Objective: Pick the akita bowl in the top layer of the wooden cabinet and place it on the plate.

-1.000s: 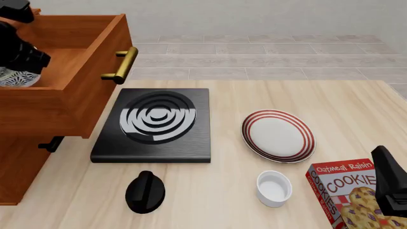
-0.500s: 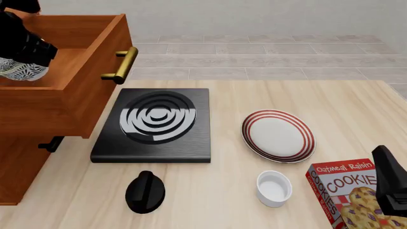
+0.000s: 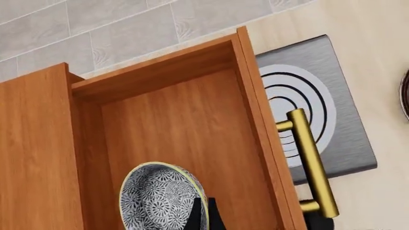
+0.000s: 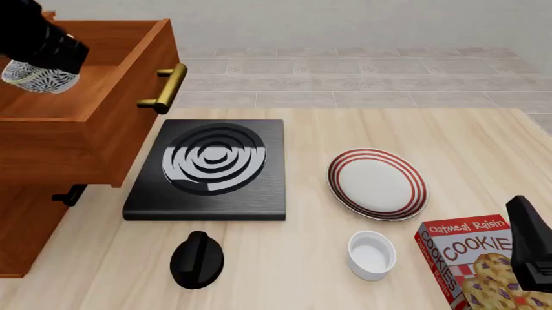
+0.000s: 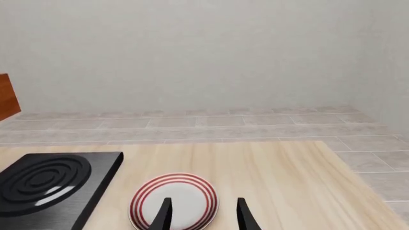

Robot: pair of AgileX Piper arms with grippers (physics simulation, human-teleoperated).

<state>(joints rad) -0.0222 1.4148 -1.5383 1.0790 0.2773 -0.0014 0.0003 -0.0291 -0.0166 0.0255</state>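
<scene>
The akita bowl [image 4: 40, 78], white with a dense dark pattern, hangs above the floor of the open top layer [image 4: 95, 129] of the wooden cabinet [image 4: 26, 213]. My left gripper [image 3: 202, 216] is shut on the rim of the bowl [image 3: 153, 191], as the left wrist view shows, with the drawer's floor [image 3: 185, 124] below it. The plate [image 4: 377, 183], white with red rings, lies empty on the table right of centre. My right gripper [image 5: 203, 214] is open and holds nothing. It points toward the plate [image 5: 174, 201] from the near right.
A black square stove [image 4: 211, 169] with white rings sits between cabinet and plate. The drawer's brass handle [image 4: 164, 88] juts out above it. A black knob-like object [image 4: 196, 259], a small white cup [image 4: 371, 255] and a cookie box [image 4: 470, 258] stand near the front edge.
My left gripper has risen with the bowl and shifted slightly right, lifting it off the drawer floor. The right arm has stayed still.
</scene>
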